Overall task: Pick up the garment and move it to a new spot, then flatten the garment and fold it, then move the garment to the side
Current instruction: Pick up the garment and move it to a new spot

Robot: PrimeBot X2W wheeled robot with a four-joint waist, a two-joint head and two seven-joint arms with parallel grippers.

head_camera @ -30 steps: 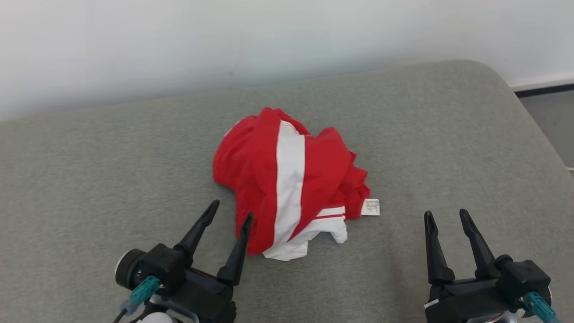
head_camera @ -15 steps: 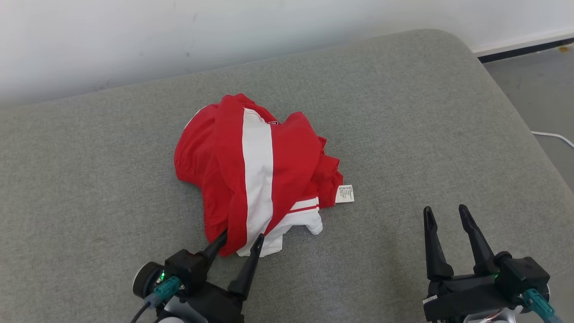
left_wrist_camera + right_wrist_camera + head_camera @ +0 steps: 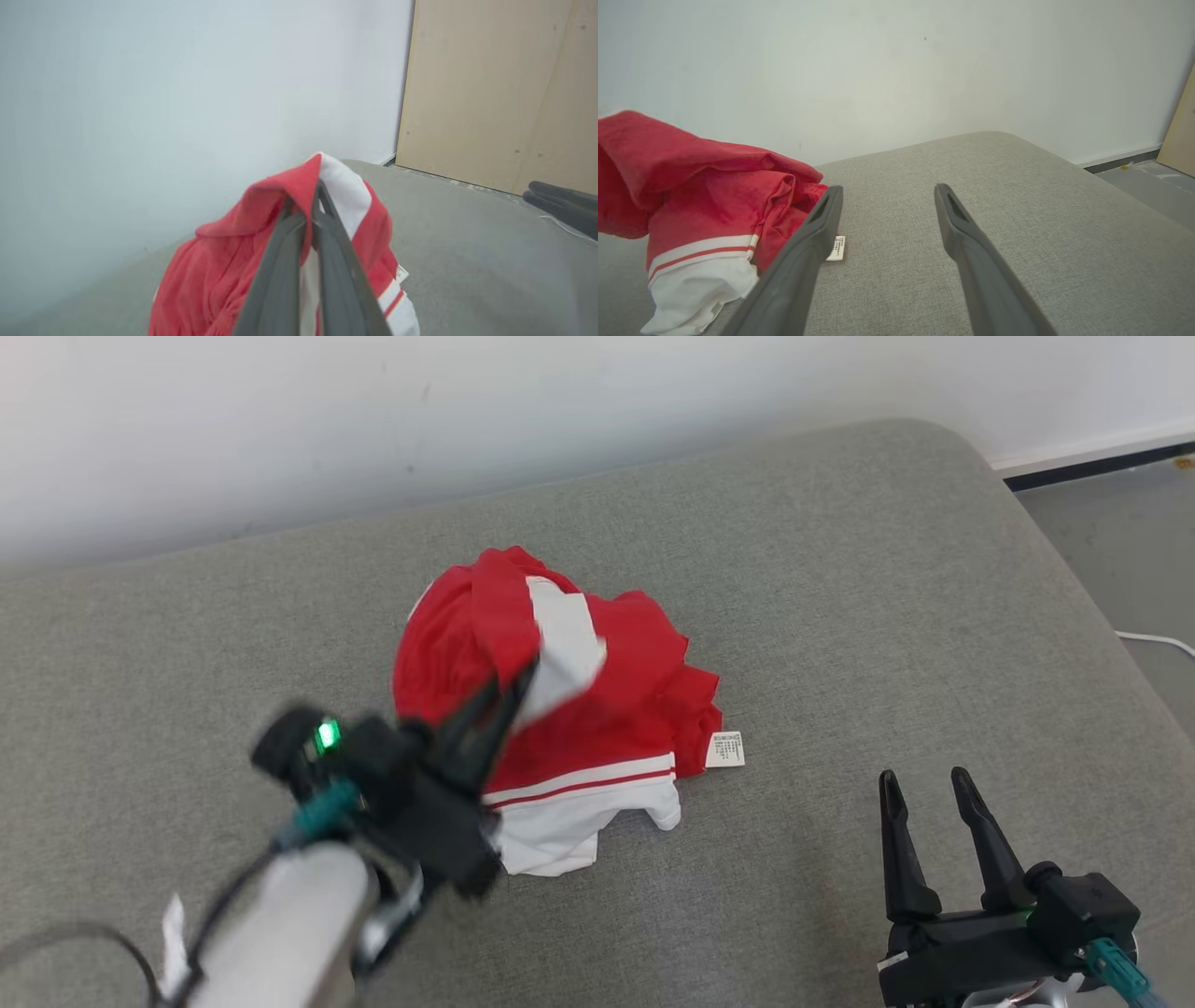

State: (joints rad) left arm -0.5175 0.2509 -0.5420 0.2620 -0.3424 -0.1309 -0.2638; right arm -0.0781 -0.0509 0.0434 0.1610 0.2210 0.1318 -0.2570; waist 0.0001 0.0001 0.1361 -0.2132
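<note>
Presently the left pincer (image 3: 509,689) pinches, seemingly, one thin fold of the garment (image 3: 616,728); the right pincer (image 3: 924,784), at 4 o'clock, stands spread. That fold may slip under the bundle's weight.

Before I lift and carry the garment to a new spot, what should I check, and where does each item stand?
1. Left gripper shut on garment: ok, it pinches a red-and-white fold.
2. Garment off the cushion: not ok, the white hem lies on it.
3. Right gripper open and apart from the cloth: ok.
4. How many layers are pinched: cannot tell.
5. Care label free of both grippers: ok.
</note>
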